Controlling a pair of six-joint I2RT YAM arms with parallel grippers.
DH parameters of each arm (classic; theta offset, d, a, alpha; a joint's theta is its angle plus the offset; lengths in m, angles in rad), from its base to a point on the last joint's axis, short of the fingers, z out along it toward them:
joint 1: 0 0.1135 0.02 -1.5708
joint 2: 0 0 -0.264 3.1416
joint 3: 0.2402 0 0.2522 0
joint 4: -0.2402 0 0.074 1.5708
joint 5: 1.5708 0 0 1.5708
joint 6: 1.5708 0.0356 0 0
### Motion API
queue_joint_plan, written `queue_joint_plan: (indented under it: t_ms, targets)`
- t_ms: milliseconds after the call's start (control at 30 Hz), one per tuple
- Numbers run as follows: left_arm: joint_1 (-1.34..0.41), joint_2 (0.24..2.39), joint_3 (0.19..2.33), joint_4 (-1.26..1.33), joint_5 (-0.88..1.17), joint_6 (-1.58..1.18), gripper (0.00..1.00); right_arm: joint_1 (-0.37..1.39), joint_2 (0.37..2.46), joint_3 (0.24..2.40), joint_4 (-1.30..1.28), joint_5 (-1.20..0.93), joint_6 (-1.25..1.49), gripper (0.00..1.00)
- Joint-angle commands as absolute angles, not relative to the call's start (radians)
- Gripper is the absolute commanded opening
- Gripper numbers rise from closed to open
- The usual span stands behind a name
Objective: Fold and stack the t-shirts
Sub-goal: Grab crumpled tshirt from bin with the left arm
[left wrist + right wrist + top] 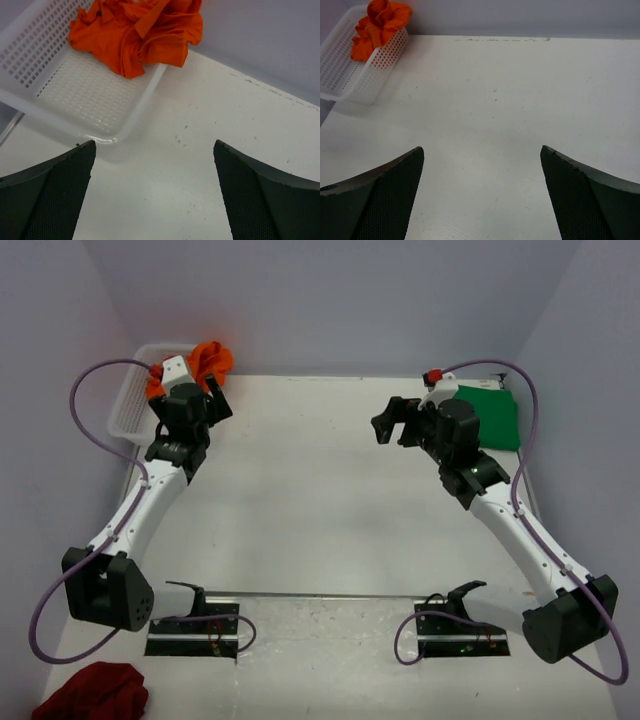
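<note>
Now the left hand (154,145) is hovering, spread wide and empty, before the basket (30,45) where the orange shirt (140,35) is sitting crumpled. The right hand (482,148) is gaping too; the green shirt (492,418) is lying flat beside that arm. Next, probably reaching in and pinching orange cloth out.

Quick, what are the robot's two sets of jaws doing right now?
Left gripper: jaws open, holding nothing.
Right gripper: jaws open, holding nothing.

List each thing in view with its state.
orange shirt, crumpled in the basket
basket, upright
green shirt, lying flat, partly hidden
dark red cloth, bunched up
left gripper, jaws open, empty
right gripper, jaws open, empty
</note>
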State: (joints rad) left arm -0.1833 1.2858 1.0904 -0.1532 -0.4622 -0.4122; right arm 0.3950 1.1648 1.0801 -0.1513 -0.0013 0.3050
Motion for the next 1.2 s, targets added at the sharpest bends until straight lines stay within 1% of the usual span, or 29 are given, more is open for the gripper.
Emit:
queue_joint_plan:
  t_ms: [0,67,100,233,300,367,400,433,667,767,800,833,1067,1167]
  targets:
    - [-0.166,1.377,1.213,-0.189,-0.491,-0.347,1.00,0.411,1.151,1.091,-0.149,0.049,0.299,0.99]
    - [-0.153,1.446,1.323,-0.227,-0.476,-0.324,1.00,0.423,1.134,1.098,-0.176,0.074,0.313,0.99]
    - [-0.149,1.521,1.359,-0.236,-0.472,-0.312,0.97,0.437,1.123,1.098,-0.179,0.074,0.311,0.99]
    - [-0.111,1.710,1.517,-0.256,-0.414,-0.284,0.89,0.483,1.081,1.100,-0.201,0.106,0.295,0.99]
    - [-0.098,1.826,1.638,-0.287,-0.367,-0.293,0.86,0.497,1.089,1.130,-0.261,0.155,0.279,0.99]
    - [-0.094,1.905,1.731,-0.354,-0.357,-0.291,0.82,0.506,1.089,1.134,-0.282,0.187,0.278,0.99]
    - [-0.094,1.977,1.815,-0.395,-0.356,-0.290,0.80,0.508,1.080,1.120,-0.278,0.190,0.281,0.99]
    - [-0.094,2.006,1.847,-0.409,-0.354,-0.290,0.80,0.511,1.075,1.111,-0.261,0.184,0.285,0.99]
    - [-0.091,2.164,1.986,-0.414,-0.344,-0.265,0.79,0.515,1.072,1.063,-0.232,0.158,0.296,0.99]
    - [-0.091,2.238,2.061,-0.422,-0.350,-0.261,0.75,0.515,1.069,1.046,-0.230,0.153,0.296,0.99]
    - [-0.091,2.244,2.066,-0.413,-0.354,-0.261,0.72,0.515,1.068,1.040,-0.226,0.150,0.296,0.99]
    - [-0.091,2.250,2.068,-0.404,-0.357,-0.258,0.72,0.517,1.065,1.034,-0.216,0.141,0.298,0.99]
    - [-0.081,2.310,2.138,-0.385,-0.364,-0.233,0.71,0.517,1.074,1.012,-0.215,0.144,0.299,0.99]
    - [-0.077,2.301,2.126,-0.365,-0.377,-0.236,0.70,0.517,1.081,1.003,-0.207,0.138,0.304,0.99]
